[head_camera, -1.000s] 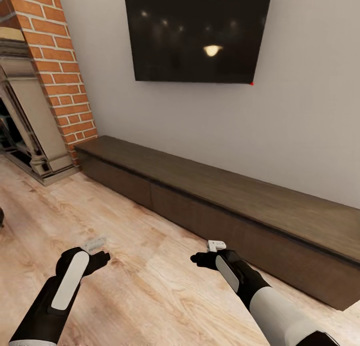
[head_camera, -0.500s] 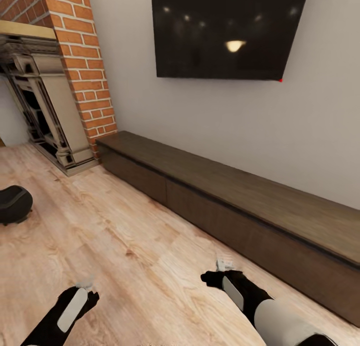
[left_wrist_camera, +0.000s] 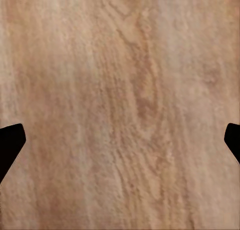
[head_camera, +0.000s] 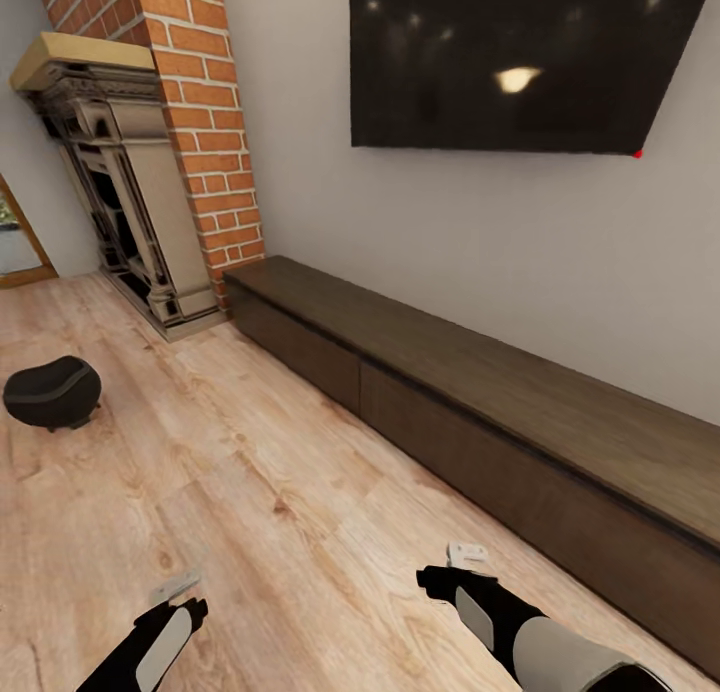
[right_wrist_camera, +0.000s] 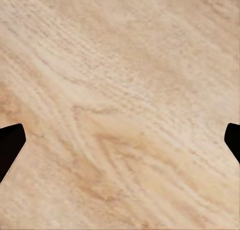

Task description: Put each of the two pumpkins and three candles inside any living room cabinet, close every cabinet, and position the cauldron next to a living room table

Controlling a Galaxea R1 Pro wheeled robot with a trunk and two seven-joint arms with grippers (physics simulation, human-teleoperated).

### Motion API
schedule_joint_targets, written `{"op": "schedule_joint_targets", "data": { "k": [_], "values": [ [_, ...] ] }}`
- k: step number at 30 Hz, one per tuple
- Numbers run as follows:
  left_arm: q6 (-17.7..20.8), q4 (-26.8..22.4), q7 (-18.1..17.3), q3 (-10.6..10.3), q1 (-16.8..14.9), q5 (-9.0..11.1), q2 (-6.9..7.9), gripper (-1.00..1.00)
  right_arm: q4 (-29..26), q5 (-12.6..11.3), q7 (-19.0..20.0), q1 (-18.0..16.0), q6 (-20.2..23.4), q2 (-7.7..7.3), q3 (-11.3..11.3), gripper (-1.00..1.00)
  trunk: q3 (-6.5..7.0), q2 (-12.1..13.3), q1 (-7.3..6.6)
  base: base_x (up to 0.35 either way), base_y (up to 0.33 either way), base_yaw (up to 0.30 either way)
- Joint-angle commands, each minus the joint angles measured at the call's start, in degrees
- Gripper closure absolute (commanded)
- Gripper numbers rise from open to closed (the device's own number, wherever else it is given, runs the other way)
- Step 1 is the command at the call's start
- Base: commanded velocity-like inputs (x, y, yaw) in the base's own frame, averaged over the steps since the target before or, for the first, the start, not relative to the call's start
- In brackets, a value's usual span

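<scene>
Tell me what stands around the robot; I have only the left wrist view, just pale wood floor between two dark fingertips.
Observer: A round matte black cauldron stands on the wooden floor, ahead and to the left of the left tool.
Operator: Report the cabinet.
Observer: The long low dark-brown wooden cabinet runs along the wall ahead on the right; every flat front in view sits flush, shut.
Operator: Check the right tool.
Observer: The right tool is open over bare floor, short of the cabinet, holding nothing.
</scene>
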Motion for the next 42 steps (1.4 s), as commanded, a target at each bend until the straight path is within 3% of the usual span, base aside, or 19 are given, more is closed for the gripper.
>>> {"op": "schedule_joint_targets", "data": {
  "k": [1, 5, 11, 16, 42],
  "values": [
    [0.17, 0.33, 0.48, -0.47, -0.01, 0.42, 0.09, -1.00, -0.11, 0.37, -0.35, -0.01, 0.28, -0.04, 0.46, -1.00, -0.13, -0.02, 0.02, 0.336, 0.000, 0.190],
    [0.16, 1.04, 0.47, -0.54, 0.00, 0.60, 0.28, -1.00, 0.57, 2.48, -0.33, -0.01, 0.05, -0.06, 0.43, -1.00, -0.31, -0.02, 0.02, 0.340, 0.000, 0.124],
    [-0.14, 1.17, 0.47, -0.54, 0.02, 0.82, 0.10, -1.00, 1.09, 3.05, -0.32, -0.04, 0.02, 0.08, 0.47, -1.00, -0.28, -0.02, 0.02, 0.187, 0.000, 0.066],
    [-2.75, 1.18, 0.55, -0.47, 0.08, 0.90, -0.02, -1.00, 1.08, 3.71, -0.34, -0.16, 0.04, 0.09, 0.50, -1.00, -0.25, -0.02, 0.02, 0.014, 0.000, 0.240],
    [-3.18, 2.78, 0.56, -0.02, 0.09, 1.10, -0.16, -1.00, 1.08, 5.06, -0.31, -0.18, -0.56, -0.18, 0.43, -1.00, 6.06, 0.33, -0.65, 0.000, 0.000, 0.263]
  ]
}}
